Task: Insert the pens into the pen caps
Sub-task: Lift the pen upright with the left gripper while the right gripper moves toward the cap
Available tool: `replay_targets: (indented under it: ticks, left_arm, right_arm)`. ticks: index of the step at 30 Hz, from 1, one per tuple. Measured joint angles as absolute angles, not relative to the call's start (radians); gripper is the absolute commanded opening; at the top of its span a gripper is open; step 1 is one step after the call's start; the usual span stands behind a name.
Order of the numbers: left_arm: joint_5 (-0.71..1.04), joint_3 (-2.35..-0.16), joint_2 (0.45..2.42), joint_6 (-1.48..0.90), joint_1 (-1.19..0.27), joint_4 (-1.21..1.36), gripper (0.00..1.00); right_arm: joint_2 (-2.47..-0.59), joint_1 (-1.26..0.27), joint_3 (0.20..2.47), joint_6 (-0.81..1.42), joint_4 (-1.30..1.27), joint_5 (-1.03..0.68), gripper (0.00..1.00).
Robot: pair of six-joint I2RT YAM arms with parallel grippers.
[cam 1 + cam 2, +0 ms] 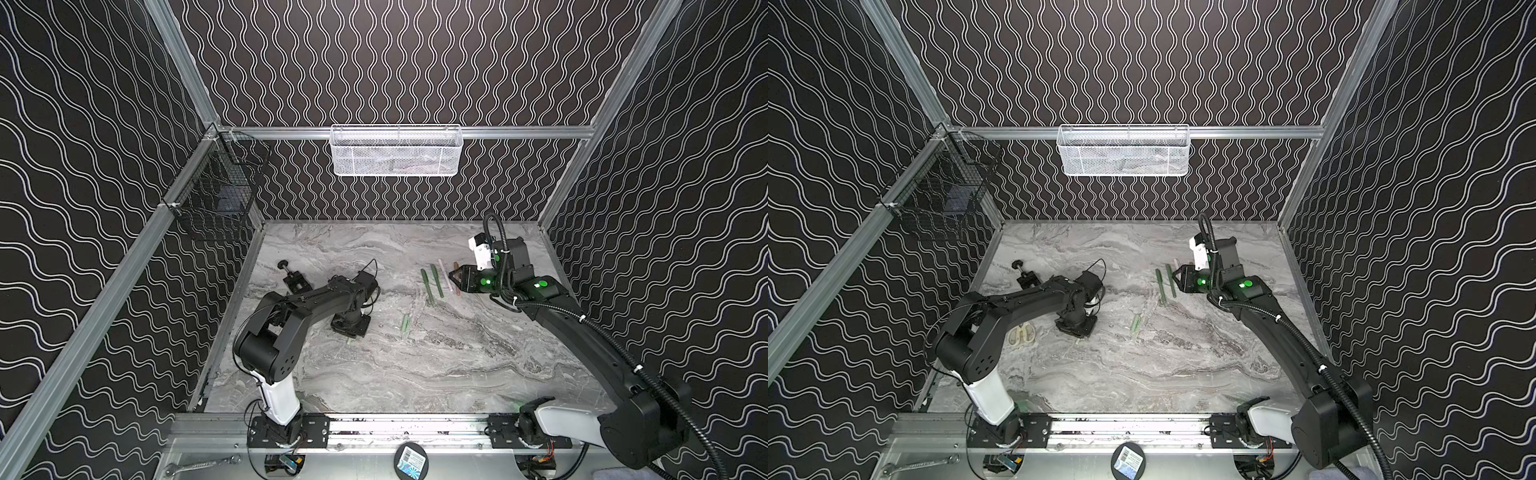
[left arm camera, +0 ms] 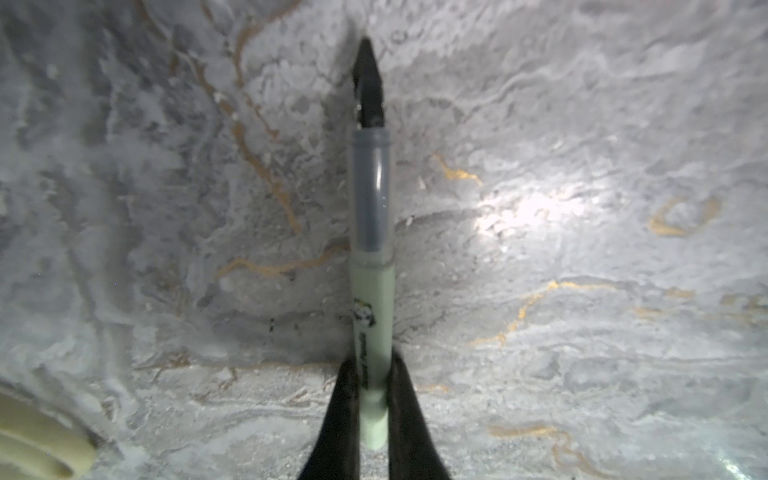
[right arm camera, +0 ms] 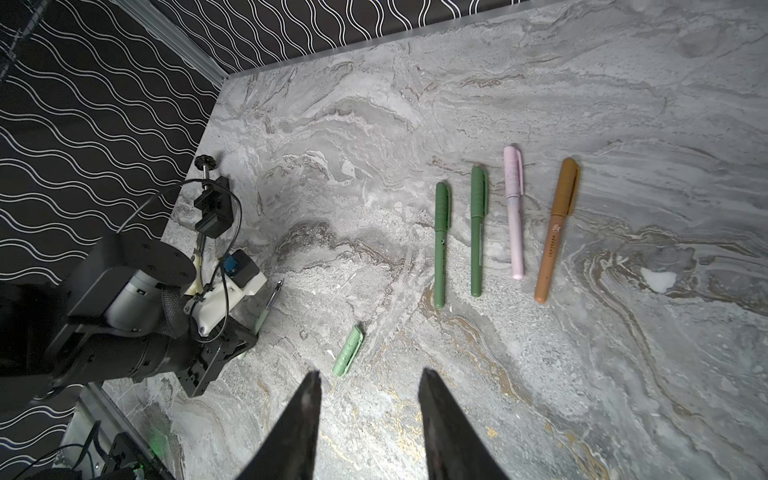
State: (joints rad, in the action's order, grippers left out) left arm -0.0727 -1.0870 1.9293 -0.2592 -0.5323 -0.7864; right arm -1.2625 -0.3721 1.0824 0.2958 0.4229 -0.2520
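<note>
My left gripper point(image 2: 372, 365) is shut on the rear part of a pale green pen point(image 2: 372, 249). The pen's grey section and black tip point away over the marble, uncapped. In the right wrist view that pen point(image 3: 266, 309) sticks out from the left gripper, low to the table. A pale green pen cap point(image 3: 348, 351) point(image 1: 405, 323) lies loose beside it. Several pens lie in a row with caps on: two dark green point(image 3: 441, 245) point(image 3: 478, 232), one pink point(image 3: 514, 212), one tan point(image 3: 557, 232). My right gripper point(image 3: 370, 374) point(image 1: 455, 276) hangs open and empty above them.
A black clamp point(image 1: 293, 278) stands at the back left of the marble table point(image 1: 415, 374). Cream-handled scissors point(image 1: 1023, 334) lie under the left arm. A white mesh basket point(image 1: 395, 149) and a black wire basket point(image 1: 216, 195) hang on the walls.
</note>
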Motion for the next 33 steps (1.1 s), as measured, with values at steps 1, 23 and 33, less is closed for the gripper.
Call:
replay_targets:
  ticks: [1, 23, 33]
  left_arm:
    - [-0.074, -1.088, 1.919, -0.260, -0.532, -0.780, 0.05]
    - [0.340, -0.980, 1.364, -0.216, -0.690, -0.212, 0.00]
    - [0.440, -0.968, 1.343, -0.221, -0.700, -0.136, 0.00]
  right_arm:
    - [-1.260, -0.372, 1.081, 0.296, 0.419, -0.252, 0.43]
    - [-1.025, -0.474, 0.833, 0.411, 0.033, -0.548, 0.62]
    - [-1.116, -0.640, 0.923, 0.409, -0.044, -0.511, 0.51]
